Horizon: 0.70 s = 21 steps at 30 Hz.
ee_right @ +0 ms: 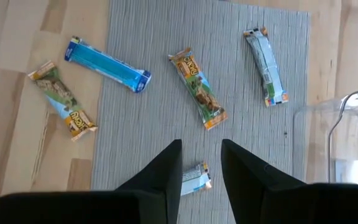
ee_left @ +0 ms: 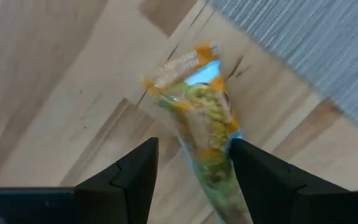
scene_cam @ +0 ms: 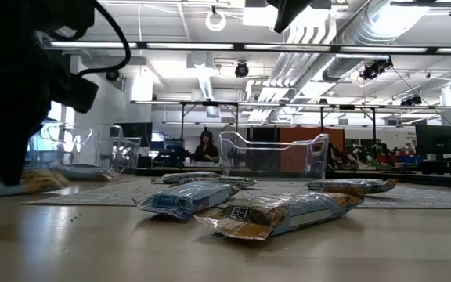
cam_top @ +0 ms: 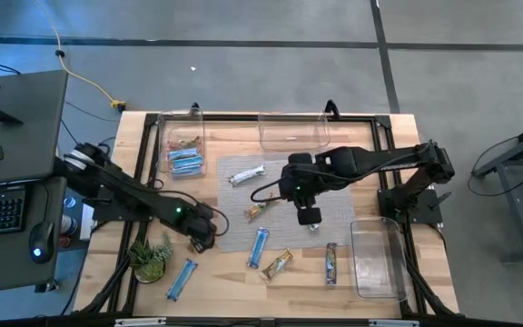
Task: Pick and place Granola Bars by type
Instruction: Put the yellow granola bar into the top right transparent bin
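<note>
Granola Bars (cam_top: 259, 246) mostly loose: several lie on the grey mat (cam_top: 334, 218) and on the bare tabletop (cam_top: 234, 291) in front of it. A few blue ones and a tan one already sit in the left clear bin (cam_top: 182, 145).

Left hand (ee_left: 191, 165) is low over the wood just off the mat corner, fingers spread either side of a tan-orange bar with green (ee_left: 197, 106). Looks like the approach/pre-grasp step, nothing pinched yet. Next move probably: settle, close across the bar's width, lift, carry to a matching bin.

Right hand (ee_right: 201, 165) hovers above the mat, fingers mostly closed, empty; a silver bar (ee_right: 194, 178) lies partly under it, a tan bar (ee_right: 198, 89) beyond.

Hard to read:
- Left hand is a dark blob in the high view; the target bar is hidden under it there.
- Bar looks smeared in the left wrist view, print unreadable.
- Back bin (cam_top: 293, 130) and right bin (cam_top: 376, 259) contents unclear, look empty.
- Small plant (cam_top: 150, 257) stands close to the left arm, a snag risk.
</note>
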Each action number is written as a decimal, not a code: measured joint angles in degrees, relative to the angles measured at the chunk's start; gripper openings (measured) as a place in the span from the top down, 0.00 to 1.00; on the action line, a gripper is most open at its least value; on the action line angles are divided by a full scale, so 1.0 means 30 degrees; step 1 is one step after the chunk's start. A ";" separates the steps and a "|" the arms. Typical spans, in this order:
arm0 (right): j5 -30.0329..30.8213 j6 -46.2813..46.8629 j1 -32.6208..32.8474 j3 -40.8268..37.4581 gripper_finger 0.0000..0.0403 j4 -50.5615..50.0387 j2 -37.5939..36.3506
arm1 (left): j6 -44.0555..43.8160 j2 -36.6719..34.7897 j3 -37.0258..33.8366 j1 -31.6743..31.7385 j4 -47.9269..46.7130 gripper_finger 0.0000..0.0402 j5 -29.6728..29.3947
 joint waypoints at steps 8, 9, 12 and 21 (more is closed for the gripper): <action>-0.0002 0.0000 0.0000 0.0000 0.77 0.0209 -0.0007 | 0.0252 0.0529 -0.0007 0.0000 0.0653 0.51 0.0222; 0.0000 0.0000 0.0000 0.0000 0.77 0.0214 -0.0001 | 0.0451 0.0536 -0.0007 0.0000 0.0628 0.52 0.0257; -0.0007 0.0000 0.0000 0.0000 0.77 0.0209 -0.0006 | 0.0899 0.0536 -0.0022 0.0000 0.0576 0.58 0.0271; -0.0001 0.0000 0.0000 0.0000 0.77 0.0217 -0.0001 | 0.1723 0.0612 0.0776 0.0020 0.0797 0.84 0.0616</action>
